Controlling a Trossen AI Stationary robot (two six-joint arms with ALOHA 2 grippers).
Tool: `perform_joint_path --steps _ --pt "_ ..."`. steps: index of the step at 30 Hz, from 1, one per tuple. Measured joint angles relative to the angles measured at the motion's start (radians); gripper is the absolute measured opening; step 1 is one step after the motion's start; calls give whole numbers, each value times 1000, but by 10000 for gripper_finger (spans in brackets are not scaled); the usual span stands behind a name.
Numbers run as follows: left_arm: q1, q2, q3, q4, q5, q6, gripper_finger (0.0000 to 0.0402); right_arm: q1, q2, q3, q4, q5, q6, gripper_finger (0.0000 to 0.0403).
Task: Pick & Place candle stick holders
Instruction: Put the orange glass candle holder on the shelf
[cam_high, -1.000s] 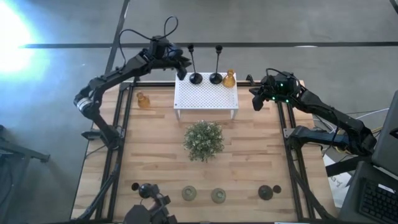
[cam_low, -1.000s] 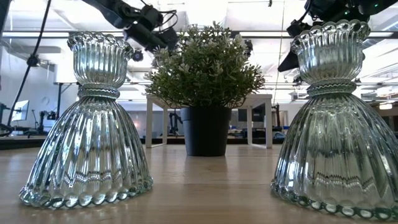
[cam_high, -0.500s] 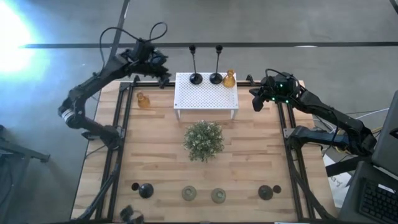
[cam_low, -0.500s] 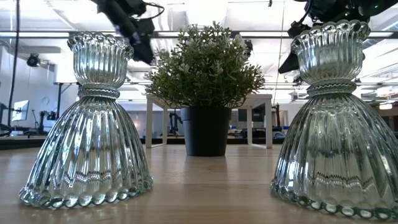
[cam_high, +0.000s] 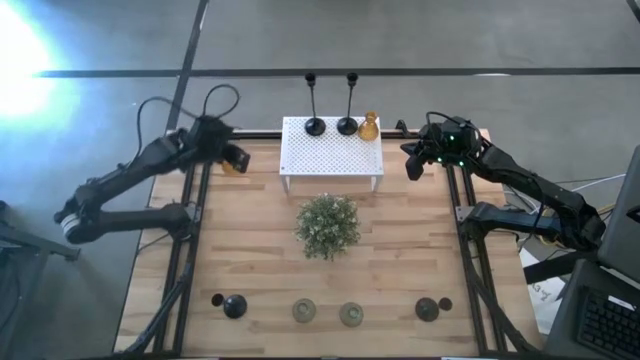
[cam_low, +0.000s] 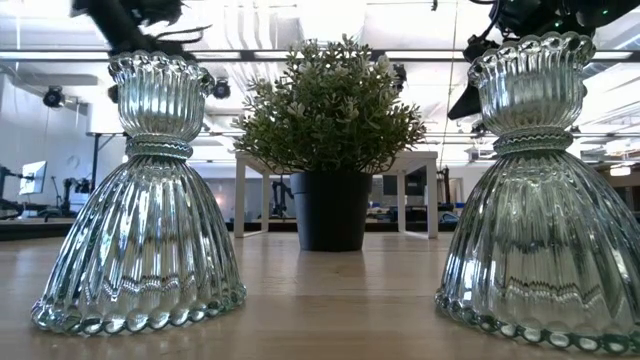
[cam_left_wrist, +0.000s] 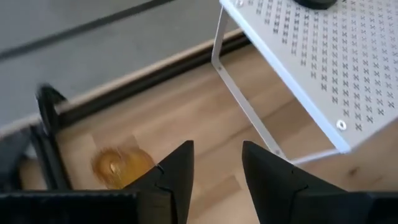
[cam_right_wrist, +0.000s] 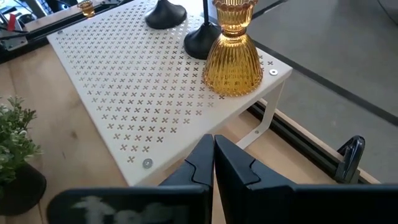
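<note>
Two tall black holders (cam_high: 315, 125) (cam_high: 347, 125) and an amber glass holder (cam_high: 369, 127) stand on the white perforated stand (cam_high: 331, 155). A second amber holder (cam_high: 228, 165) stands on the table left of the stand and also shows in the left wrist view (cam_left_wrist: 121, 167). My left gripper (cam_high: 238, 157) (cam_left_wrist: 214, 168) hovers open and empty beside it. My right gripper (cam_high: 411, 166) (cam_right_wrist: 213, 155) is shut and empty right of the stand, facing the amber holder (cam_right_wrist: 233, 56). Two short black holders (cam_high: 233, 306) (cam_high: 428, 309) and two pale glass holders (cam_high: 304, 312) (cam_high: 351, 314) stand along the near edge.
A bushy green plant (cam_high: 328, 225) in a dark pot stands mid-table, in front of the stand. In the low view the two glass holders (cam_low: 150, 200) (cam_low: 545, 200) loom close on either side of the plant (cam_low: 330, 130). Black frame rails (cam_high: 195, 200) run along both table sides.
My left gripper has swung away from the tall black holders at the stand's far left corner, toward the table's left edge and then nearer, ending beside the amber holder on the table. The holders on the stand have not moved.
</note>
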Motion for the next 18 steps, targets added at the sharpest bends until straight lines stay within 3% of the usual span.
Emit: perform_joint_path --steps 7,18 --pt "-90 -124 -145 19 -2 -166 139 0 0 0 3 1 -26 8" --pt "-146 -125 -296 43 -7 -302 139 0 0 0 7 1 -21 8"
